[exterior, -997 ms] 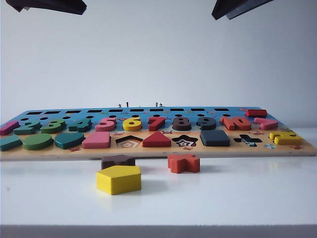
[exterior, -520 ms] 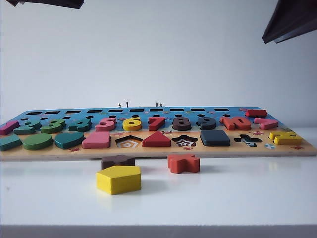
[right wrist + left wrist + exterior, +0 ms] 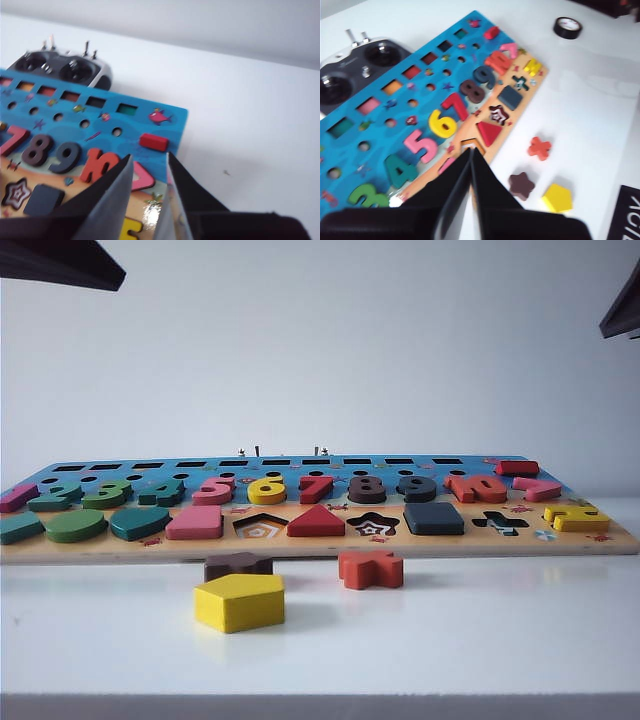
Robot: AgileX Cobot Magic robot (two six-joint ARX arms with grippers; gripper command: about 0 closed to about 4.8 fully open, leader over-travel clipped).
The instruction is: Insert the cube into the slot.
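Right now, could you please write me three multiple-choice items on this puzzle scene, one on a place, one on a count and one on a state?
1. Where is the cube?
A. Loose on the table in front of the board
B. Seated in the board's front row, between the star recess and the cross recess
C. Held in a gripper

2. How many loose blocks lie on the table before the board?
A. One
B. Three
C. Five

3. What is the left gripper doing?
A. Shut, holding nothing
B. Clamping the yellow pentagon
C. Wide open over the board

Answers: 1 B, since it sits flush in the row beside the star recess; 2 B, namely the yellow pentagon, brown star and orange cross; 3 A, as its fingers meet with nothing between them, high above the board.
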